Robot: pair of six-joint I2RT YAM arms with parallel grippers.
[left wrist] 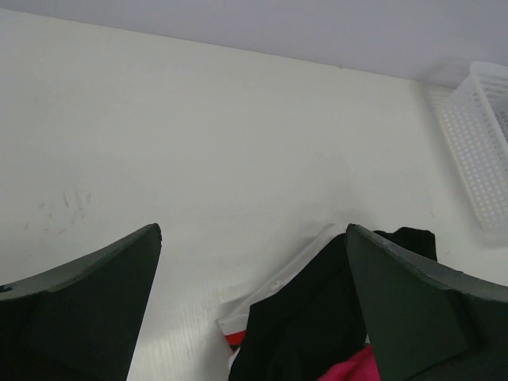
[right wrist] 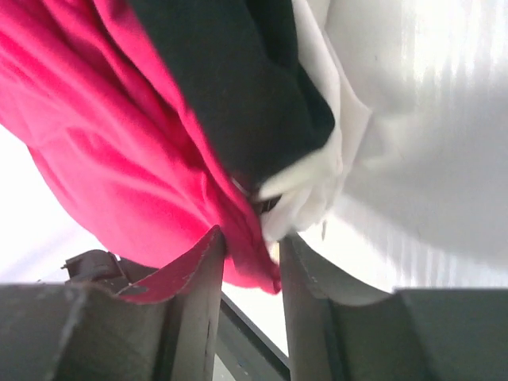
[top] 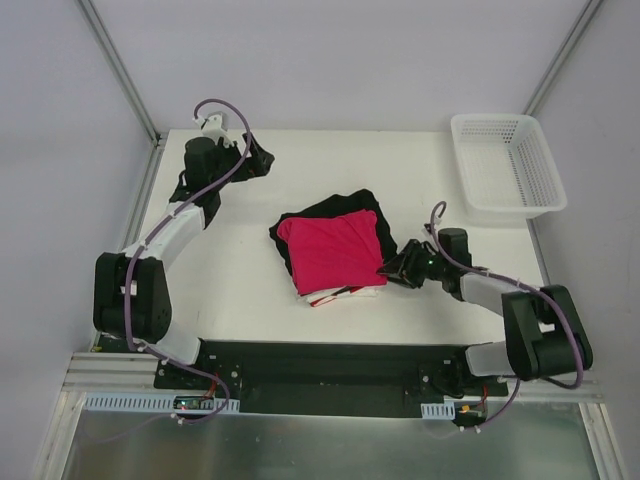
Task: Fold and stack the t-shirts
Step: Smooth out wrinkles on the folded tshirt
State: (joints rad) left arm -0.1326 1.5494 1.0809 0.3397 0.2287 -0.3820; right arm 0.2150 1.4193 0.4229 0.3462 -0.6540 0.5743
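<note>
The t-shirts lie in one stack mid-table. A folded crimson-pink t-shirt (top: 333, 250) is on top, a black one (top: 340, 205) shows behind it, and white and red edges (top: 335, 296) peek out at the front. My right gripper (top: 393, 270) sits low at the stack's right edge. In the right wrist view its jaws (right wrist: 250, 238) stand open, and a corner of the pink shirt (right wrist: 103, 135) hangs loose between them beside black (right wrist: 230, 87) and white cloth (right wrist: 317, 182). My left gripper (top: 225, 175) hovers wide open at the far left, holding nothing (left wrist: 254, 230).
A white lattice basket (top: 505, 165) stands at the table's far right corner and also shows at the right edge of the left wrist view (left wrist: 476, 151). Bare white table (top: 230, 270) lies between the stack and the left arm.
</note>
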